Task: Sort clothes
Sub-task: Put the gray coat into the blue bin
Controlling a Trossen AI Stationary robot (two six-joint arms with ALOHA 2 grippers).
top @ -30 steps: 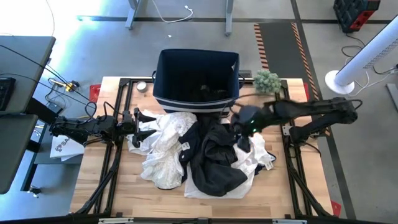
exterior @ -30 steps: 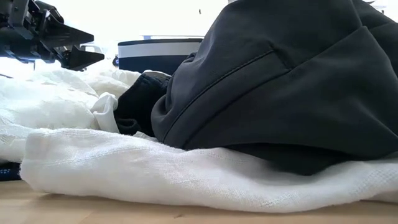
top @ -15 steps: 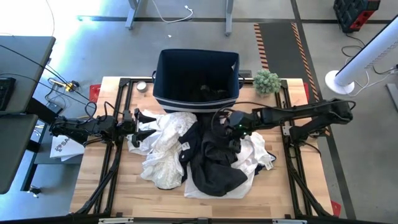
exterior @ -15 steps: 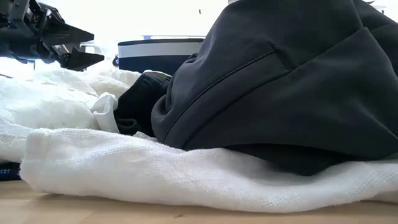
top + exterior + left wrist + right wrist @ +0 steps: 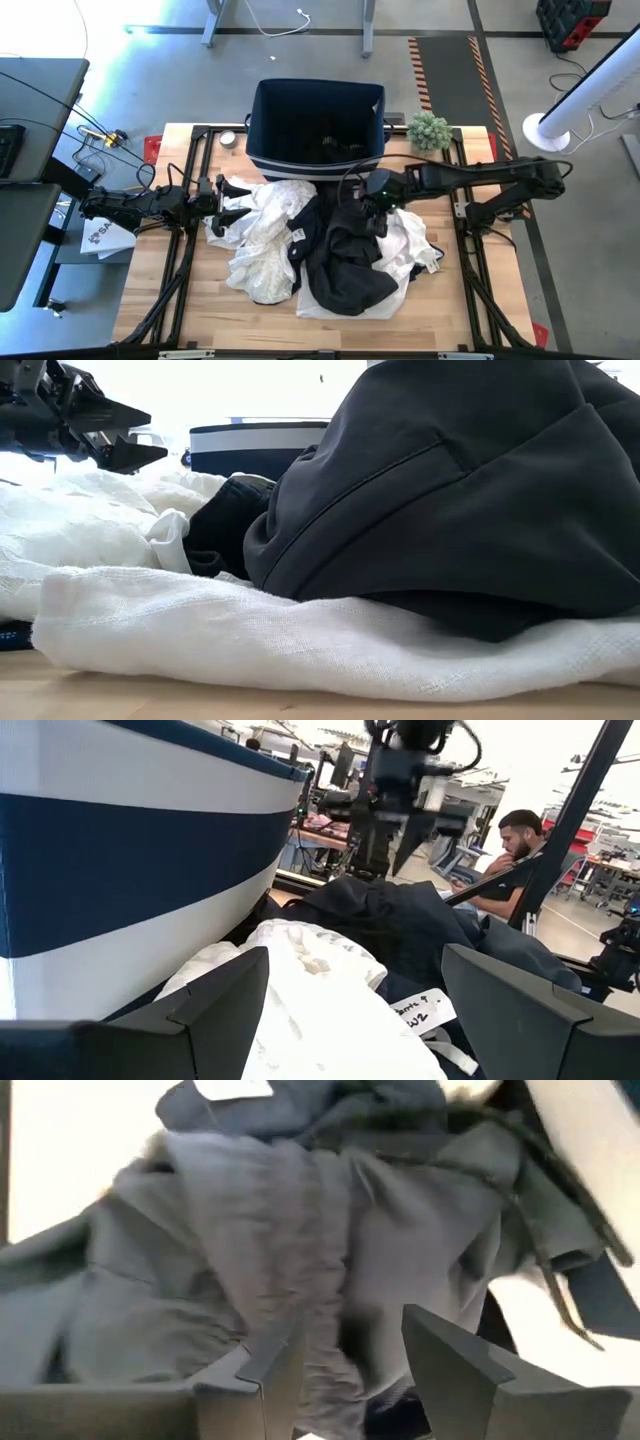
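Observation:
The clothes lie heaped mid-table: white garments [image 5: 262,235] on the left, a black garment [image 5: 340,255] in the middle, and more white cloth [image 5: 412,250] on the right. My right gripper [image 5: 374,213] slants down over the black garment's far part [image 5: 300,1230]. It is open [image 5: 345,1365], with the dark cloth showing between its fingers. My left gripper [image 5: 226,197] is level at the pile's left edge and open [image 5: 355,1020]. It stands over white cloth [image 5: 310,980] and looks clear of it in the low view [image 5: 105,435].
A navy bin with white stripes [image 5: 315,115] stands at the table's far edge, with a dark item [image 5: 335,148] inside. A small green plant [image 5: 428,130] sits at the far right. A person [image 5: 518,830] sits beyond the table. Bare wood [image 5: 200,300] shows near the front edge.
My right gripper has swung toward the table's left and come down toward the black garment, staying open. The clothes have not moved.

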